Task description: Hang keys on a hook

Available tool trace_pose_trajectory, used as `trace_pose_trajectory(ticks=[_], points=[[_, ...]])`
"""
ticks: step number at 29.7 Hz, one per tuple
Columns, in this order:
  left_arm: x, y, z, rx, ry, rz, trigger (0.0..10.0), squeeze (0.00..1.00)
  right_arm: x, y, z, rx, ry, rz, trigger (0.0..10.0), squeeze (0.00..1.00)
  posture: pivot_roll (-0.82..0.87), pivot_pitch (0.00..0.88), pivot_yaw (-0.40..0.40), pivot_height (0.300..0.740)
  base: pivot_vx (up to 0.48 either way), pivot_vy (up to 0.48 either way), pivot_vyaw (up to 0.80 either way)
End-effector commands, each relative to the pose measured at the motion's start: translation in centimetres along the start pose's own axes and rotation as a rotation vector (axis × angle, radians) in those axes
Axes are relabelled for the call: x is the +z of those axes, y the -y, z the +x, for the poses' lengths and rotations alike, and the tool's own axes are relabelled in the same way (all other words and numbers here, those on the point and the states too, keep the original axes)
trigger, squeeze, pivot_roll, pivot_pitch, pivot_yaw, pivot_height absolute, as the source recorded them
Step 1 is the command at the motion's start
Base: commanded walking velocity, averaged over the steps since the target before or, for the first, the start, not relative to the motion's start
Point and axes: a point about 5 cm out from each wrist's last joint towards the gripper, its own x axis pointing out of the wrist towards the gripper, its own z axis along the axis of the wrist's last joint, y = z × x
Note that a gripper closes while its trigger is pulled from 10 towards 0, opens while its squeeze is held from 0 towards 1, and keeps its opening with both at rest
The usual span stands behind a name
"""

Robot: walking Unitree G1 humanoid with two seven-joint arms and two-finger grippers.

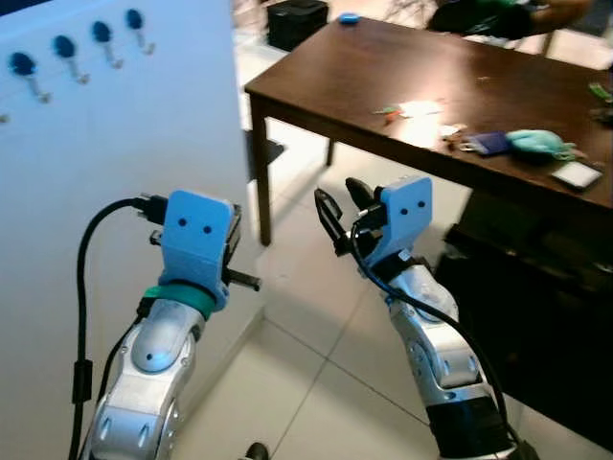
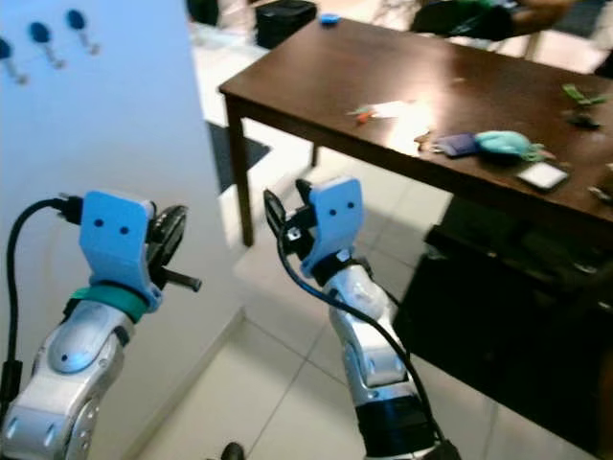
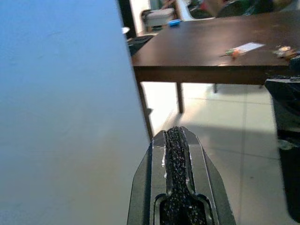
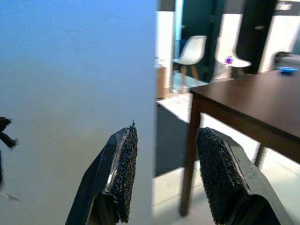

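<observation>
The left gripper [image 1: 241, 251] is closed and empty, beside the white wall [image 1: 144, 144] below the blue-knobbed hooks [image 1: 65, 53]. The right gripper [image 1: 343, 211] hangs parted and empty over the tiled floor [image 1: 306, 326]. The keys [image 1: 458, 142] lie on the dark table [image 1: 383, 67], beside a teal cloth [image 1: 538, 144].

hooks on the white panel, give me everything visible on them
Four hooks run in a row rising to the right across the top of the white panel, on the robot's left. Each looks like a dark blue rounded cap with a thin silver, metal-looking prong angling down. All hang bare; no keys touch them. Both grippers sit well below them.
</observation>
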Motion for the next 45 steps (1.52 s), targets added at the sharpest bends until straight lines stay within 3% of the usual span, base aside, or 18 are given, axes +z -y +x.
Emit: trace_pose_trajectory(ticks=[1,13,30,31,32,33,36,37,40,45], points=[[-0.2,0.1,0.0,-0.005,-0.012,0.004,10.0,0.0,0.0,0.0,0.0,-0.005,-0.002,0.008,10.0,0.0,-0.02,0.079,0.057,0.74,0.0,0.0,0.79],[0.6,0.3,0.5,-0.009,0.014,-0.025,10.0,0.0,0.2,0.1,0.2,-0.009,0.003,0.004,10.0,0.0,-0.02,0.076,0.056,0.74,0.0,0.0,0.78],[1.6,0.4,1.4,-0.004,0.065,-0.039,10.0,0.0,0.7,0.4,0.4,-0.025,0.045,0.027,10.0,0.0,-0.02,0.066,0.05,0.74,0.0,0.0,0.0],[2.2,-0.1,2.6,0.042,0.084,-0.014,10.0,0.0,0.3,0.5,0.5,-0.029,0.035,0.026,10.0,0.0,-0.02,0.068,0.047,0.74,0.0,0.0,0.0],[2.2,-0.1,2.6,0.042,0.084,-0.014,10.0,0.0,0.3,0.5,0.5,-0.029,0.035,0.026,10.0,0.0,-0.02,0.068,0.047,0.74,0.0,0.0,0.0],[2.6,-0.6,3.5,0.07,0.1,0.002,10.0,0.0,-0.2,0.4,0.5,-0.029,0.019,0.028,10.0,0.0,-0.02,0.07,0.047,0.74,0.0,0.0,0.0],[2.8,-0.7,3.9,0.077,0.107,0.008,10.0,0.0,-0.4,0.4,0.5,-0.028,0.012,0.03,10.0,0.0,-0.02,0.07,0.047,0.74,0.0,0.0,0.0],[3.7,-1.7,5.3,0.103,0.148,0.033,10.0,0.0,-1.6,0.1,0.4,-0.022,-0.022,0.032,10.0,0.0,-0.03,0.073,0.048,0.74,0.0,0.0,0.0],[4.9,-2.9,6.3,0.128,0.191,0.047,10.0,0.0,-2.9,0.0,0.0,-0.022,-0.068,0.026,10.0,0.0,-0.03,0.074,0.052,0.74,0.0,0.0,0.0],[6.4,-4.8,6.4,0.149,0.245,0.05,10.0,0.0,-3.4,0.1,-0.1,-0.028,-0.084,0.027,10.0,0.0,-0.03,0.073,0.06,0.74,0.0,0.0,0.0]])
